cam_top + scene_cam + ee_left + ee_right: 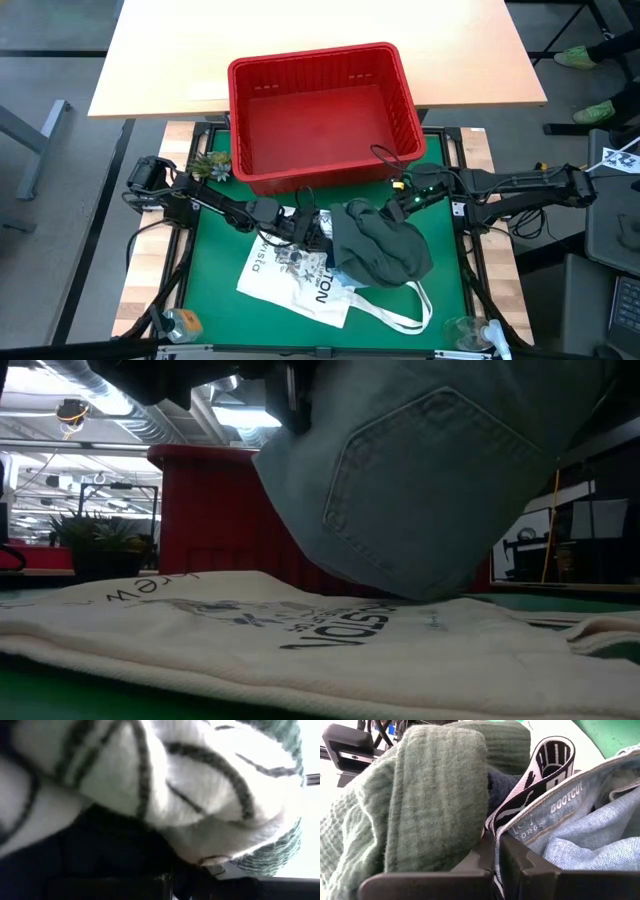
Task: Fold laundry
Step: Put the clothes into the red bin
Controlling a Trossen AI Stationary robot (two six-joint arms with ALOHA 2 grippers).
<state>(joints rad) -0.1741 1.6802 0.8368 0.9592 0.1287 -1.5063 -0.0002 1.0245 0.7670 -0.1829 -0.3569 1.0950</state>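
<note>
The laundry bundle (380, 245) hangs between both clamped grippers, the right gripper (395, 207) pinching the jeans waistband (560, 805), the left gripper (300, 228) the dark navy cloth.

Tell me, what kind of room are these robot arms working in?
Probably a workshop or lab, not a house. The low view shows bare pipes and strip lights on a high ceiling behind the red basket. From above, the green table stands on a frame among desks and cables.

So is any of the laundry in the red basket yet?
No: in the high view the red basket holds nothing, while the laundry sits bunched over the white tote bag on the green mat.
</note>
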